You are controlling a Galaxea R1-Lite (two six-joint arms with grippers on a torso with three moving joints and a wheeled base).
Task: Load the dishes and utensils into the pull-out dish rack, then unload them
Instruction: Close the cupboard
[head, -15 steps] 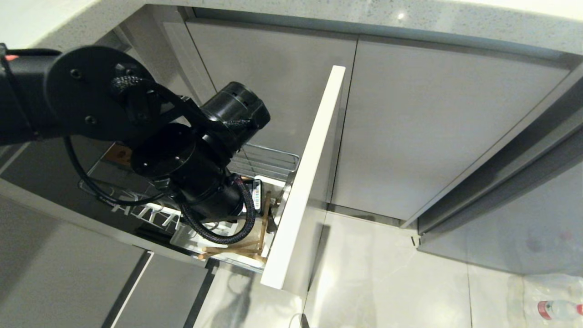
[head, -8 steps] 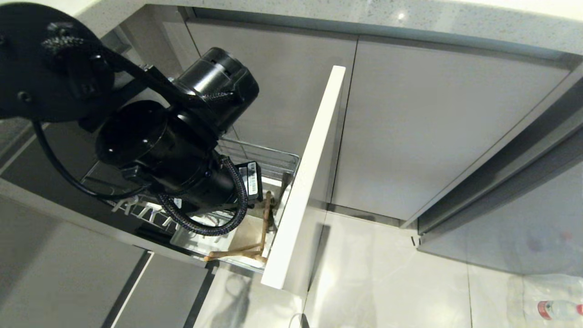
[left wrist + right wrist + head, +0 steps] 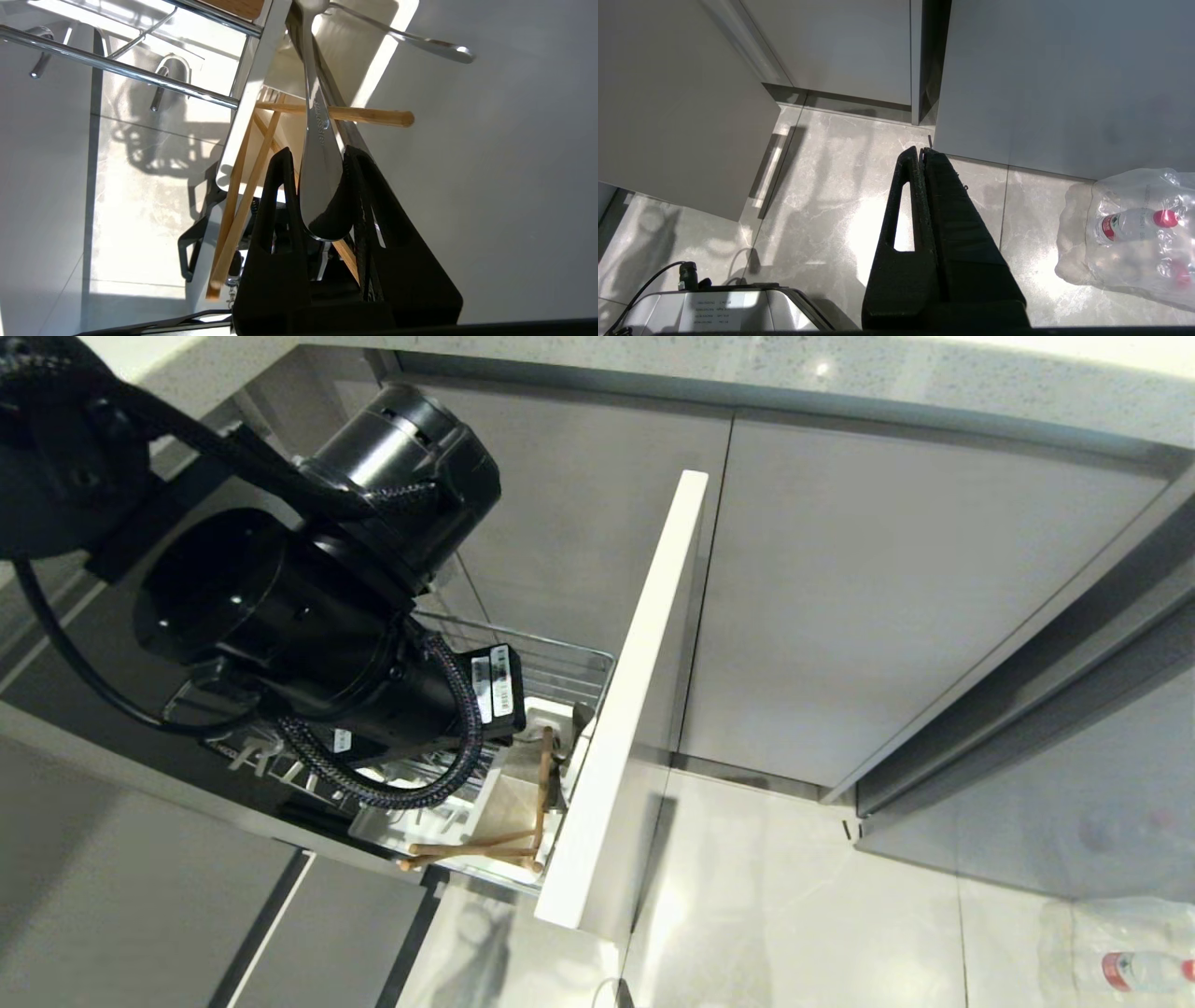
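Looking down from the head camera, I have the left arm (image 3: pixel 280 616) filling the left of the picture, bent over the pull-out dish rack (image 3: pixel 551 667), so the chrome wire basket shows only in patches behind and below it. On the wrist camera the left gripper (image 3: pixel 322 163) has its jaws drawn narrow around the handle end of the silver fork (image 3: pixel 317 140): one finger (image 3: pixel 280 196) sits on one side of the handle and the other finger's ribbed pad presses on the opposite side. The fork's far end runs off past the edge of that picture, toward the white utensil caddy (image 3: pixel 254 93), so I cannot tell whether the tines are inside it. The wooden chopsticks (image 3: pixel 485 845) stand in that caddy, their ends splayed apart and sticking out over its rim. A second silver handle (image 3: pixel 420 44) leans out of the caddy too; what it belongs to I cannot tell. Just right of the caddy stands the narrow white cabinet front (image 3: pixel 625 709) of the rack, pulled out over the grey tiled floor (image 3: pixel 794 896). Furthest right, the right gripper (image 3: pixel 922 161) hangs over that floor with its jaws pressed together and nothing between them, near a shrink-wrapped pack of bottles (image 3: pixel 1134 228).
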